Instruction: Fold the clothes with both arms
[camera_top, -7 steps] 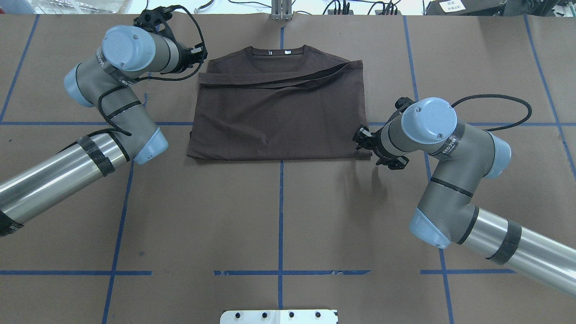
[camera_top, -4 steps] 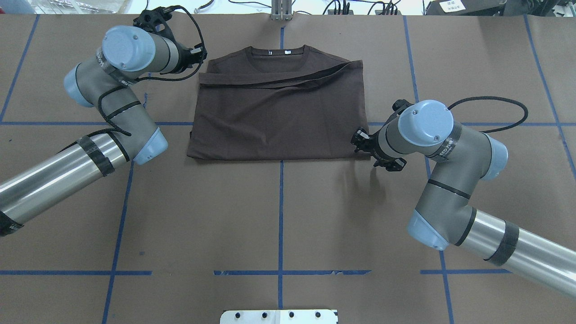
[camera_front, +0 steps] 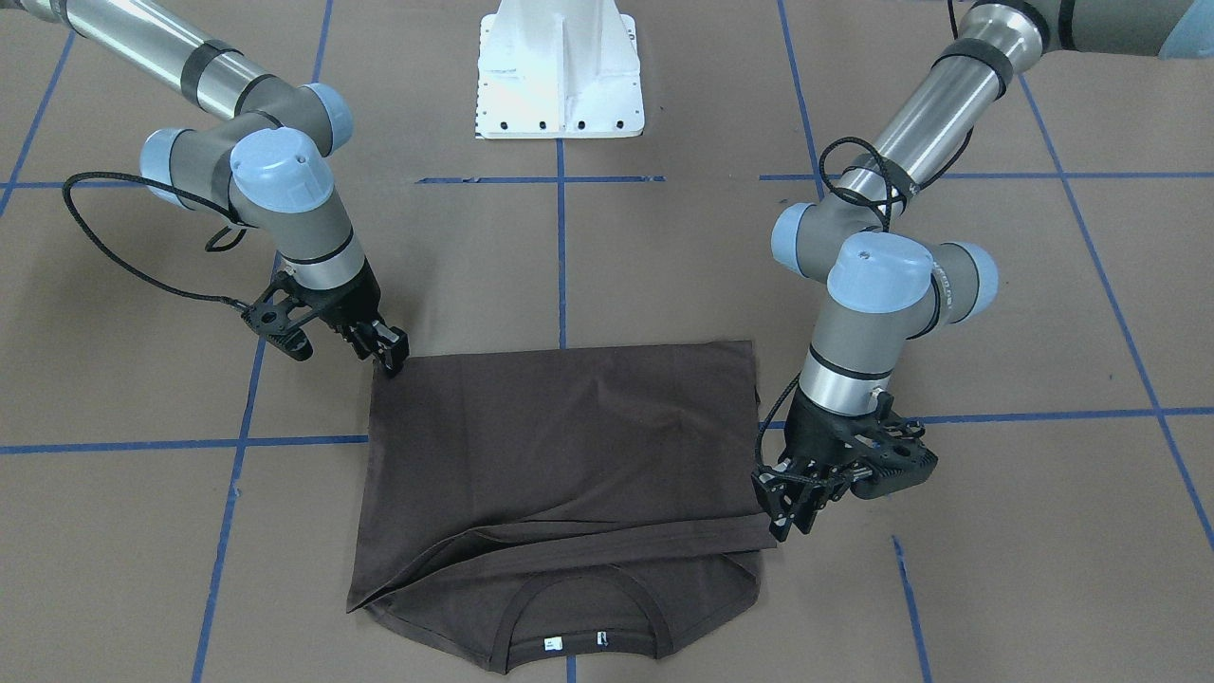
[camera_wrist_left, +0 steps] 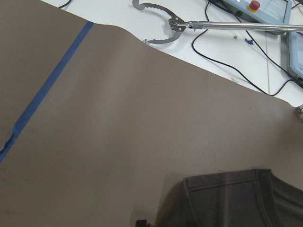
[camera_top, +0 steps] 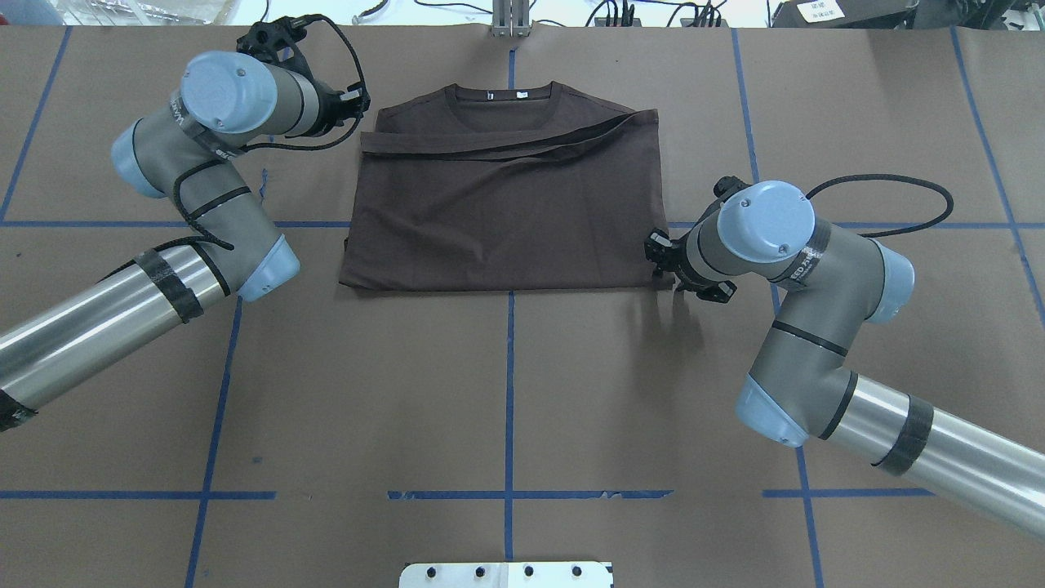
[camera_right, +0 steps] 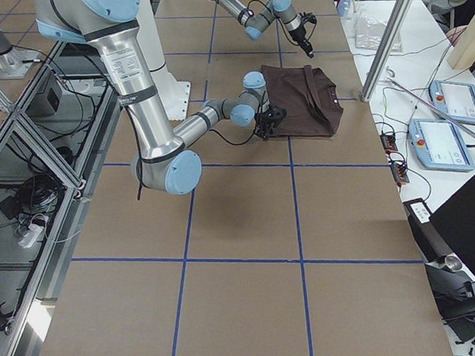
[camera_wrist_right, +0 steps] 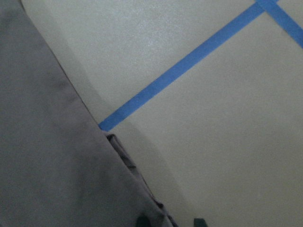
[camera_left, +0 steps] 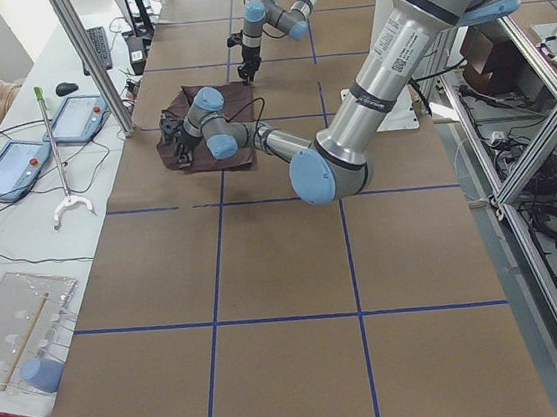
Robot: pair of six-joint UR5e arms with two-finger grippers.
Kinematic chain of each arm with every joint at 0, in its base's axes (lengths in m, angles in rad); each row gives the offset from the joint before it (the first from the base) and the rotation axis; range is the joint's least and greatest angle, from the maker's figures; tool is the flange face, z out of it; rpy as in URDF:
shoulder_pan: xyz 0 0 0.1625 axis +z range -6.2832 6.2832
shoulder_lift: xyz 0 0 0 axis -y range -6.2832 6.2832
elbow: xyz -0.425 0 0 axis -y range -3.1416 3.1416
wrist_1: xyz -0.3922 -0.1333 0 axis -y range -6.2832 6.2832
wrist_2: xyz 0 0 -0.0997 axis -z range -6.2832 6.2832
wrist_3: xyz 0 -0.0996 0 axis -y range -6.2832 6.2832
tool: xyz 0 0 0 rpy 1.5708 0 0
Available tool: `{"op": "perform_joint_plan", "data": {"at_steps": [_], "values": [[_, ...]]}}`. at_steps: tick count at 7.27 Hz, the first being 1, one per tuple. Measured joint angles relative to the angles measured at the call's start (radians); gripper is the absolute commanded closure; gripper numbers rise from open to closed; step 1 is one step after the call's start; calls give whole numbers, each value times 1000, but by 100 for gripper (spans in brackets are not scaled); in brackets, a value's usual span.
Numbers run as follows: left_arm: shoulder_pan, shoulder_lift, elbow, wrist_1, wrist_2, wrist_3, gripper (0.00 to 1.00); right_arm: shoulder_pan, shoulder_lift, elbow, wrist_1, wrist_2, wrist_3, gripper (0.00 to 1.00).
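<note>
Table covered in brown paper with a blue tape grid; white base at the middle of the near edge; beyond the far edge a white bench with cables and a metal grabber

Shirt lies flat at the middle of the far edge, collar toward that edge, two small white tags inside the neck; sides folded in to a rough rectangle, one folded flap running as a slanted band below the collar; hem toward the base, straight, a little past the tape cross line

Left arm reaches to the far-left corner of the shirt; left gripper low over the paper, just beside the shoulder edge, fingers pointing at the cloth; wrist view shows the shoulder seam at the bottom and only one dark fingertip, so cannot tell whether the jaws are spread or closed, or whether they have cloth

Right arm reaches to the shirt's near-right corner; right gripper tilted down with tips at the hem corner; in the right wrist view two fingertips show apart at the bottom edge, one on the cloth side and one over bare paper, the hem edge running between them; jaws spread, nothing pinched

Both arms on opposite sides of the shirt, well apart
</note>
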Motion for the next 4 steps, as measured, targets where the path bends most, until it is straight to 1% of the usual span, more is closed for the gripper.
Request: {"op": "perform_joint_plan", "data": {"at_steps": [2,3,4], "values": [[1,1,0,-3,0,2,60,-3,8,10,0,-2,-3,100],[1,2,0,-6,0,3,61,-8,-1,51,-4,-1,1,100],[1,3,-2,-7,-1,4,61,-29,-56,159,-22,3,6,100]]}}
